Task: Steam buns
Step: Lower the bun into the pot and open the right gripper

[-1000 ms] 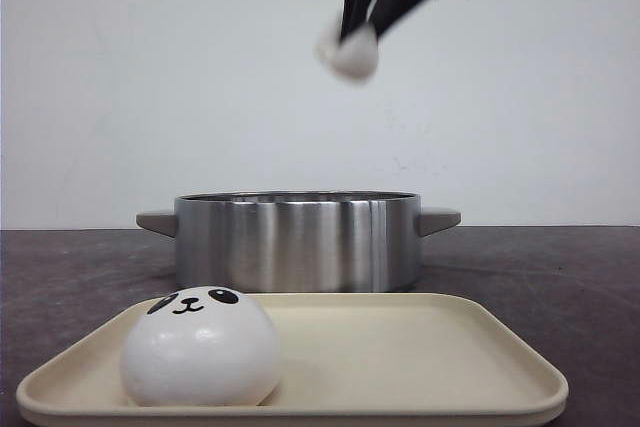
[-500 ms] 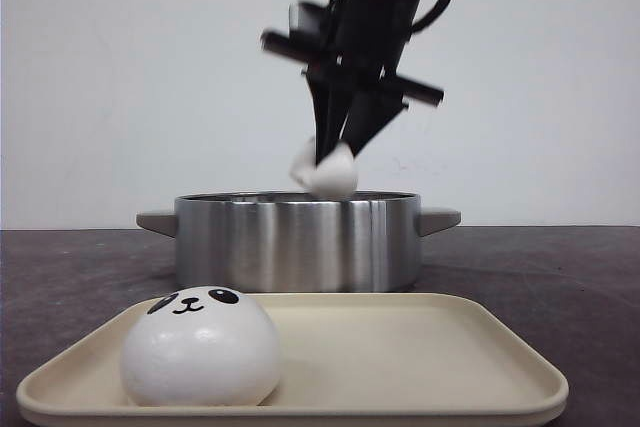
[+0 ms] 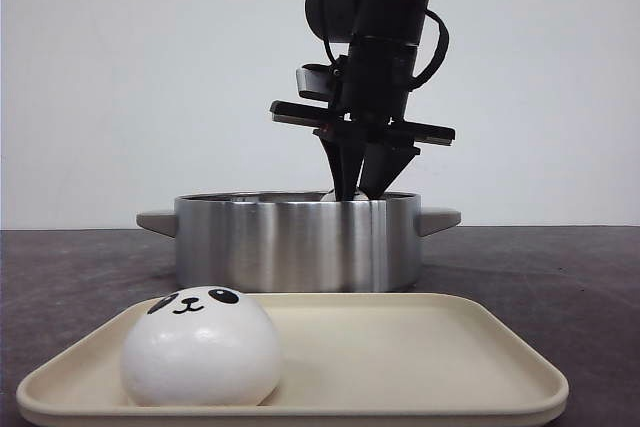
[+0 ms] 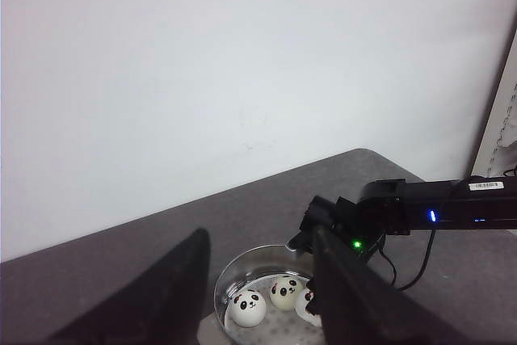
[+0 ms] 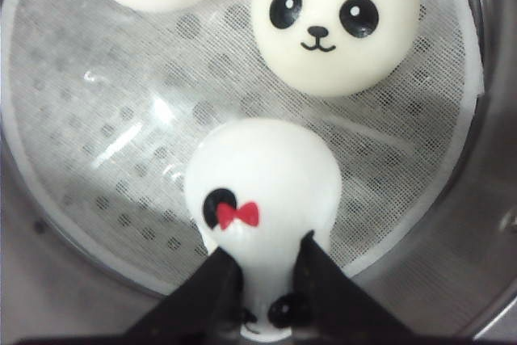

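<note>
Your bench point(image 3: 560, 267) carried the pot point(image 3: 297, 242) behind the tray point(image 3: 420, 347). One bun point(image 3: 200, 347) sat on the tray; two more point(image 5: 335, 22) lay on the pot's liner. Your right gripper point(image 5: 262, 280) pinched a third bun point(image 5: 262, 191) inside the pot. Your left gripper point(image 4: 258, 288) was spread, holding nothing.

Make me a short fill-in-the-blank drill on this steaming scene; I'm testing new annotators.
1. The right pincer is shut on a ____.
2. Besides the held one, ____ buns lie on the pot's perforated liner.
3. One bun remains on the beige ____.
4. The left pincer holds ____.

Missing words: bun; two; tray; nothing
</note>
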Available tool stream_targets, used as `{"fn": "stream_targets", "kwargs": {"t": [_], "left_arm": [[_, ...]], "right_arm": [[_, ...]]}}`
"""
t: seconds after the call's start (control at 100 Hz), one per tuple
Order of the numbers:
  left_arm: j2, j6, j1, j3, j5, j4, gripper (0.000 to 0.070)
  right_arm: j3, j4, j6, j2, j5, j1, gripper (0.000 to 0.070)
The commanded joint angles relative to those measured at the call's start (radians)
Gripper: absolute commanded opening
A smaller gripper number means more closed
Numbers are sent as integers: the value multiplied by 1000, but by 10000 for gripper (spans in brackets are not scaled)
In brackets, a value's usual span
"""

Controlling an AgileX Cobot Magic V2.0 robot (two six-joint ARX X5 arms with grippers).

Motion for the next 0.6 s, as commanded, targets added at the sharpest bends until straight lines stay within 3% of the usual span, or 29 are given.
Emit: {"fn": "stream_targets", "kwargs": {"t": [0.0, 0.35, 0.4, 0.53, 0.59], "left_arm": [[7, 0, -7, 23, -3, -39, 220], [7, 0, -7, 23, -2, -39, 220], [7, 0, -7, 23, -3, -39, 220], [7, 0, -7, 23, -3, -39, 220], [7, 0, -7, 23, -3, -39, 220]], "right_arm": [[23, 5, 21, 29, -3, 4, 0], [23, -18, 39, 82, -21, 5, 12], [23, -9, 39, 82, -21, 5, 54], [23, 8, 45, 82, -21, 5, 274], [23, 6, 45, 82, -21, 4, 339]]}}
